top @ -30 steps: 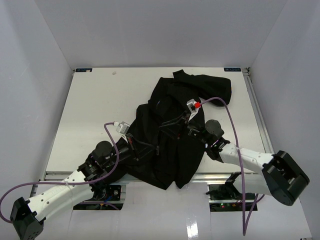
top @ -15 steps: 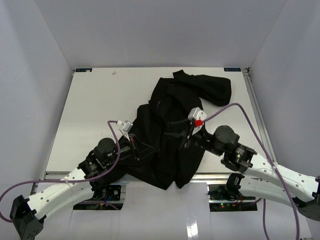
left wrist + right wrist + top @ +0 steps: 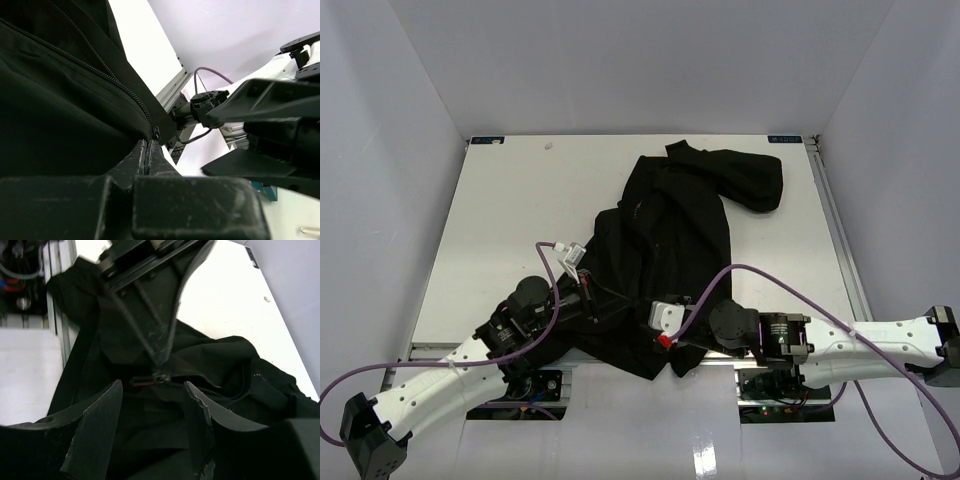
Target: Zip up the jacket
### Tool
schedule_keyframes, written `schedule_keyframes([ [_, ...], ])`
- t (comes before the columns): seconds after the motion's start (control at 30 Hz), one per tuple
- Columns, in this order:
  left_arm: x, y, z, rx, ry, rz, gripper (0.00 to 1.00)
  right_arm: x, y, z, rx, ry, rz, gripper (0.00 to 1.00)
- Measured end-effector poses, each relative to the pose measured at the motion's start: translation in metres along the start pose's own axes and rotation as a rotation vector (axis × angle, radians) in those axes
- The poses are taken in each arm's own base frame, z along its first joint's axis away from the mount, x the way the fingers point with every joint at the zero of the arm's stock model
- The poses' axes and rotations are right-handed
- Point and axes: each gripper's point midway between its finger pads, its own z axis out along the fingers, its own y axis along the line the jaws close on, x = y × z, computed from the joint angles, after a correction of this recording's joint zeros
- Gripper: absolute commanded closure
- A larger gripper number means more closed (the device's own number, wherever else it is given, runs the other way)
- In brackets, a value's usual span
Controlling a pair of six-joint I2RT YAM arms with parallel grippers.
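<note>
The black jacket (image 3: 675,235) lies crumpled across the middle of the white table, its lower hem hanging over the near edge. My left gripper (image 3: 608,305) is shut on the hem at the bottom end of the zipper (image 3: 100,75), its fingers (image 3: 160,157) pressed together on the fabric. In the right wrist view the left gripper's fingers (image 3: 150,325) come down onto the fabric just above the zipper slider (image 3: 161,376), which carries a red-marked pull tab (image 3: 144,381). My right gripper (image 3: 152,410) is open, raised and close, with the slider just beyond its fingertips. It holds nothing.
The table's near aluminium rail (image 3: 55,315) runs right beside the hem. A purple cable (image 3: 760,275) loops over the right arm and another (image 3: 552,300) over the left. White walls (image 3: 400,120) stand around the bare tabletop (image 3: 520,190).
The right arm has swung from above the jacket's middle to the near edge, now facing the left gripper's hold, and its jaws have opened wider. The left gripper has kept its grip.
</note>
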Motion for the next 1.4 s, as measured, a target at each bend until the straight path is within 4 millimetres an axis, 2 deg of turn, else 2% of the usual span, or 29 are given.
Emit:
schedule_keyframes([
  [0.17, -0.001, -0.001, -0.001, 0.002, -0.003, 0.001, 1.00, 0.002, 0.011, 0.004, -0.014, -0.001, -0.065, 0.42],
  [0.4, -0.003, -0.003, -0.003, 0.008, -0.016, 0.005, 1.00, 0.009, 0.022, 0.021, 0.000, 0.039, -0.145, 0.43],
  [0.87, -0.002, -0.001, -0.004, -0.001, -0.015, 0.003, 1.00, 0.011, 0.009, 0.029, 0.098, 0.065, -0.173, 0.44],
  [1.17, -0.001, 0.001, -0.003, -0.008, -0.009, 0.004, 1.00, 0.013, 0.009, 0.029, 0.103, 0.071, -0.172, 0.43],
  [1.4, 0.000, 0.002, -0.002, -0.013, -0.004, 0.004, 1.00, 0.023, 0.014, 0.032, 0.094, 0.110, -0.177, 0.42],
])
